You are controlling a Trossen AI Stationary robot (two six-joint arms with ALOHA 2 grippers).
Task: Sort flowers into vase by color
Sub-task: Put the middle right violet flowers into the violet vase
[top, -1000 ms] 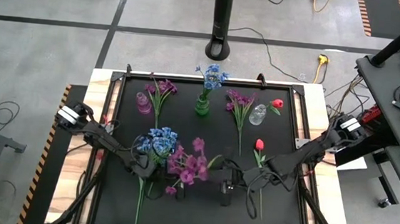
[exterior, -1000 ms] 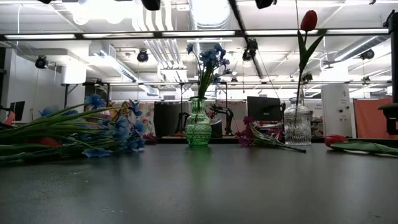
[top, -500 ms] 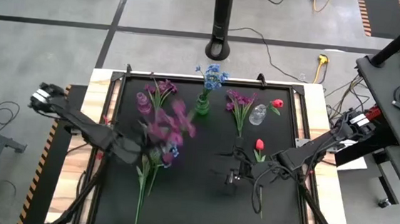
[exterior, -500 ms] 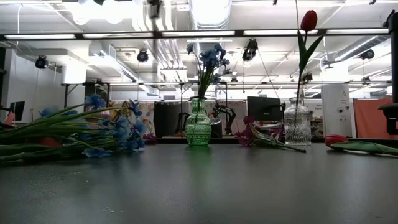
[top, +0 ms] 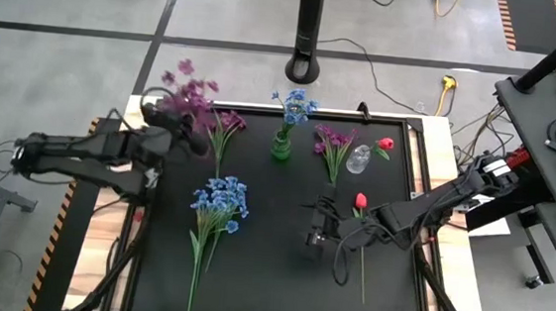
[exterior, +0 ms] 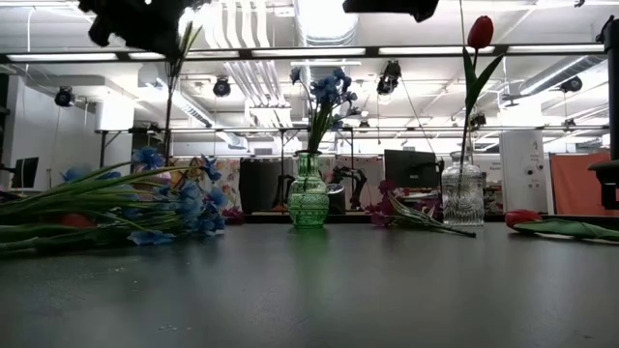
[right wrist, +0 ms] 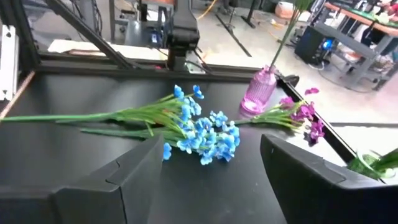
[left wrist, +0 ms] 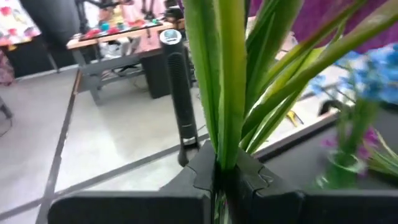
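Grey workshop floor and cables surround the black worktop (top: 279, 275), which is seen from above with three vases along its far edge: a pink vase (top: 199, 144), a green vase (top: 281, 146) already holding a blue stem, and a clear vase (top: 358, 160) with a red bud in it.

A purple-magenta spray (top: 186, 91) is held up by the left tool (top: 193, 129), right over the pink vase at the far-left corner. In the left wrist view the fingers (left wrist: 205, 171) are clamped tight on a bunch of green stems (left wrist: 227, 93), and in the low view the stem can be seen hanging down from up high.

The right tool (top: 313, 240) is parked low over the middle of the worktop with its jaws spread wide and nothing in them — a red flower (top: 361, 202) lies just beside it. A blue spray (top: 220, 199) is lying flat front-left, and two more purple sprays are resting by the pink vase and between the green and clear vases.

What could go wrong, probably: the pink vase's neck looks narrow and several stems are gripped at once, so a stem could be missed or the vase could get tipped if the bundle is lowered off-centre. The purple spray (top: 223, 126) lying against that vase could also get snagged — dragged along by the hanging stems.
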